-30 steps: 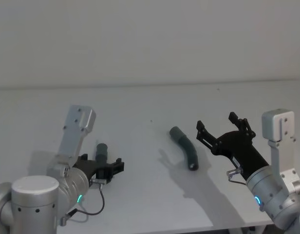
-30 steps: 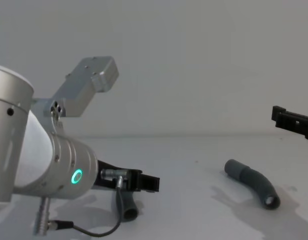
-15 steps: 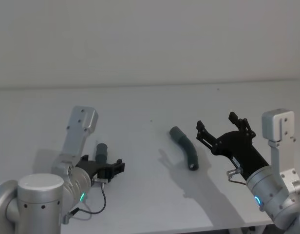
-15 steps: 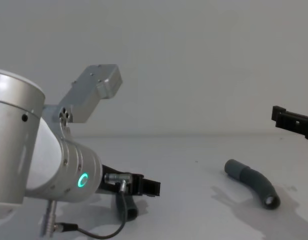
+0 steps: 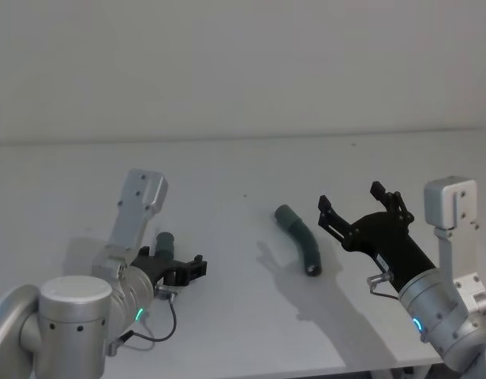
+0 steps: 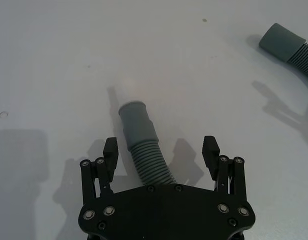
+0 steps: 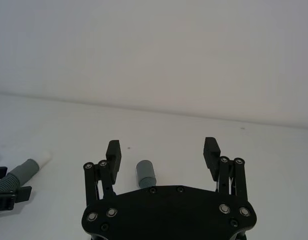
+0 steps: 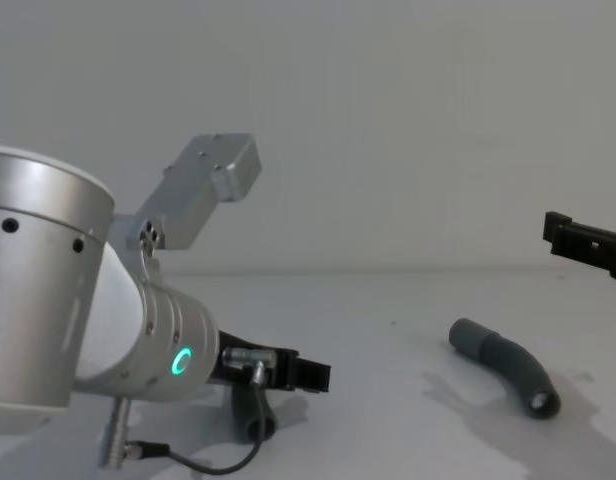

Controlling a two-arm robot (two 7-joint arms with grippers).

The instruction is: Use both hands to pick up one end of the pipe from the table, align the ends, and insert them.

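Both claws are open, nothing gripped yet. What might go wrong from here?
The left claw straddles the left hose piece on its ribs, behind the cuff; closing there may let it twist, swinging the white tip off line. The right hose piece sits off-centre ahead of the right claw; a finger might nudge it.

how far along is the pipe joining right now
Nothing is finished: the white-tipped piece and the other piece lie apart on the table. In hand: the left gripper is open, straddling the white-tipped piece, not yet closed. The right gripper is open, raised to the right of the other piece. Left: grasp both, lift, line them up, insert.
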